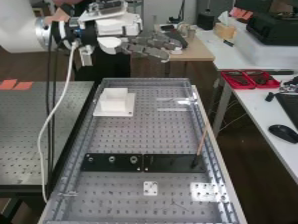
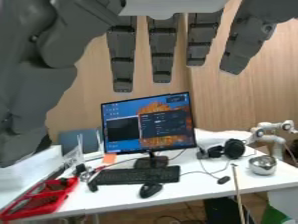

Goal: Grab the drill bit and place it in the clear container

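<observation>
The hand (image 1: 146,48) is at the upper left of the high view, above and beyond the bench's far end, its fingers extended with nothing held. In the wrist view the hand (image 2: 163,50) shows straight, spread fingers. A black plate (image 1: 100,164) on the perforated bench has small round metal pieces in it. A thin brown rod (image 1: 201,139) stands slanted at the right end of a second black plate (image 1: 166,163). Which piece is the drill bit I cannot tell. A transparent, glossy shape (image 1: 174,104) lies near the far right; whether it is the clear container is unclear.
A white block on a square base (image 1: 114,102) stands at the bench's far left. A small white plate (image 1: 150,188) lies nearer. The side table (image 1: 256,107) bears red trays (image 1: 250,79) and a mouse (image 1: 284,133). A monitor (image 2: 148,123) stands beyond in the wrist view.
</observation>
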Motion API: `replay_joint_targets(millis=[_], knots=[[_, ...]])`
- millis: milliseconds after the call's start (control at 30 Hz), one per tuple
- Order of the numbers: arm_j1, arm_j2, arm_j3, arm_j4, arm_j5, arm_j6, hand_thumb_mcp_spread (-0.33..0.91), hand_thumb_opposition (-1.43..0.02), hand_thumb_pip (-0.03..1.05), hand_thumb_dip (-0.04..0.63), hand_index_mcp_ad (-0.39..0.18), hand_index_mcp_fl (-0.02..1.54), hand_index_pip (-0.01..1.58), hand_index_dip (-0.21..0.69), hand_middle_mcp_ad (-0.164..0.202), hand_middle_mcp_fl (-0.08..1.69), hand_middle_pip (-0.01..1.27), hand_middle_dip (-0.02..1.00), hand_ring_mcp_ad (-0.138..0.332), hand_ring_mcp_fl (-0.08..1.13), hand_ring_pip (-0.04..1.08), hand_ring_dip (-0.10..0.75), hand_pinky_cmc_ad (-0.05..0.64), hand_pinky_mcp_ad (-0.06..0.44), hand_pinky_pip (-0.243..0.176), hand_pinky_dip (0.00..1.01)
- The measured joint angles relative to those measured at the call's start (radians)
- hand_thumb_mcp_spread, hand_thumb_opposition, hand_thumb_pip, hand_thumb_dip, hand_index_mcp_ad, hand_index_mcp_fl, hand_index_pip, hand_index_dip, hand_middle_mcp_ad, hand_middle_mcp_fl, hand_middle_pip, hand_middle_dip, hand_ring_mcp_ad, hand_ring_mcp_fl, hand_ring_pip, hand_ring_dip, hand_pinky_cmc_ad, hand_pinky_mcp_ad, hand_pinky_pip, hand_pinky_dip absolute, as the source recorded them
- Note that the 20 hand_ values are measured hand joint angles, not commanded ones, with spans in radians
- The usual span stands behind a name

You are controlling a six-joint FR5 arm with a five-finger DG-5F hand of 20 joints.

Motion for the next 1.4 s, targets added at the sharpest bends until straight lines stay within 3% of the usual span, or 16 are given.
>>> replay_joint_targets(millis=[167, 567, 1400], knots=[[-0.001, -0.012, 0.034, -0.07, -0.015, -0.033, 0.33, -0.68, 0.19, 0.068, -0.105, 0.41, 0.05, 0.307, 0.082, 0.16, 0.13, 0.21, 0.164, 0.03, 0.11, 0.056, 0.445, 0.312, -0.079, 0.16], [-0.007, -0.039, 0.115, -0.262, -0.04, -0.061, 0.33, -0.67, 0.19, 0.063, -0.103, 0.37, 0.05, 0.307, 0.086, 0.15, 0.13, 0.2, 0.168, 0.01, 0.11, 0.054, 0.48, 0.312, -0.091, 0.15], [-0.005, -0.028, 0.117, -0.283, -0.038, -0.065, 0.34, -0.67, 0.2, 0.059, -0.103, 0.38, 0.06, 0.314, 0.086, 0.15, 0.13, 0.2, 0.168, 0.01, 0.11, 0.054, 0.48, 0.314, -0.089, 0.15]])
